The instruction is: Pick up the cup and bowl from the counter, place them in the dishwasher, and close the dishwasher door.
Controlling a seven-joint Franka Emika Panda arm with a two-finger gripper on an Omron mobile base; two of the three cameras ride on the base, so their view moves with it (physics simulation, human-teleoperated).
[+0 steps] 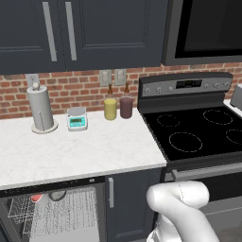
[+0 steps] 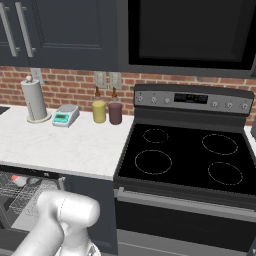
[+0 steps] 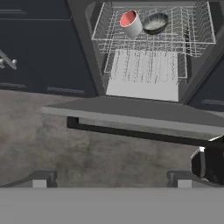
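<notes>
**Door is down, gripper is low: the risk is in the closing**

The dishwasher (image 3: pixel 144 52) stands open, its dishwasher door (image 3: pixel 131 114) lying flat with the bar handle toward the camera. The cup (image 3: pixel 131 22) and the bowl (image 3: pixel 155 22) lie touching in the wire rack (image 3: pixel 151 41), both tipped. The gripper (image 3: pixel 111 179) hangs low before the door, its 2 fingers spread wide and empty. If it pushes off-centre or slides under the edge, the door can slip away.

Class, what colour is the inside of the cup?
Red-salmon; the cup shows best in the hand view.
</notes>
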